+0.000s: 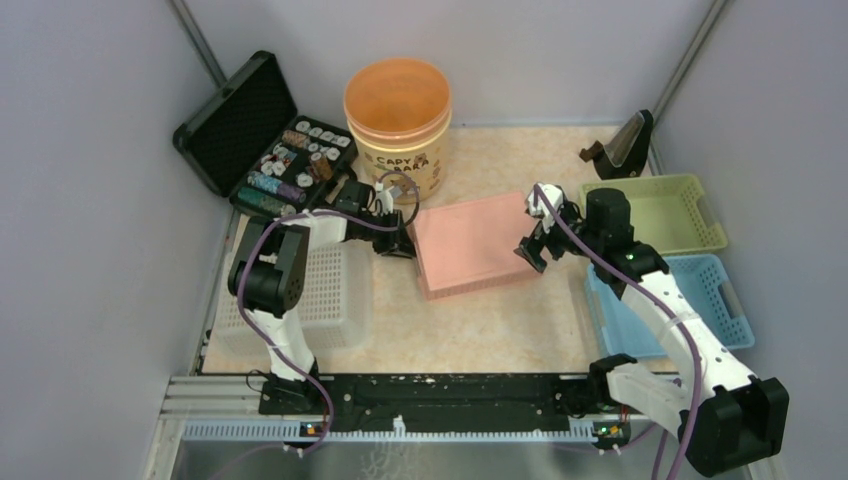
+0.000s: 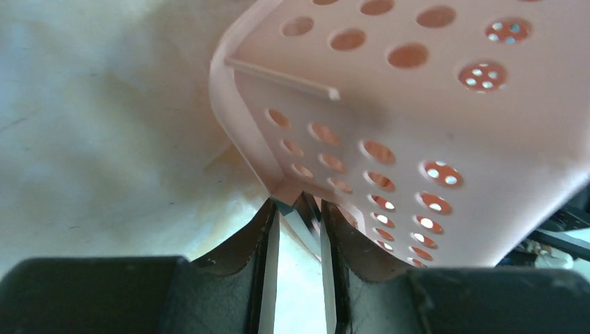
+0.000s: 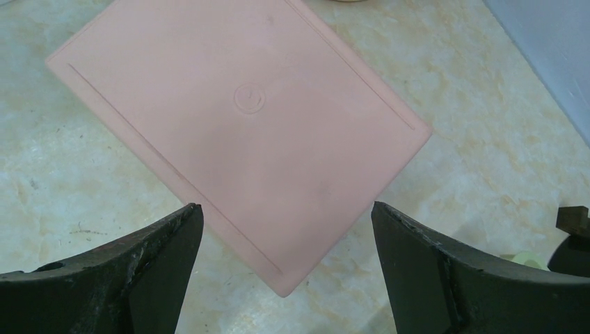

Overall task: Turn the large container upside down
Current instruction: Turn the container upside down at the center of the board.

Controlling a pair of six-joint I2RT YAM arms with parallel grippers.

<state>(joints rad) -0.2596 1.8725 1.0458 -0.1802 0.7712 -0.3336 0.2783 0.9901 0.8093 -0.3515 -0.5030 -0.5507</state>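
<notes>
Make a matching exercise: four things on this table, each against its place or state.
Things:
1. pink container
2. orange jar
3. black case
4. green basket

Places or states:
A. far left corner, lid open
B. centre, bottom up
C. right side
D. at the back wall, upright

Pairs: 1-B, 2-D, 3-A, 4-C

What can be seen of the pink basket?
The pink plastic basket sits upside down near the middle of the table. Its solid base faces up, with a round moulded mark and a ridge along the edges. The side walls carry rows of round holes. The left gripper, jaws narrow, meets one rim corner; grip unclear. The right gripper hangs above, jaws wide, not touching.
</notes>
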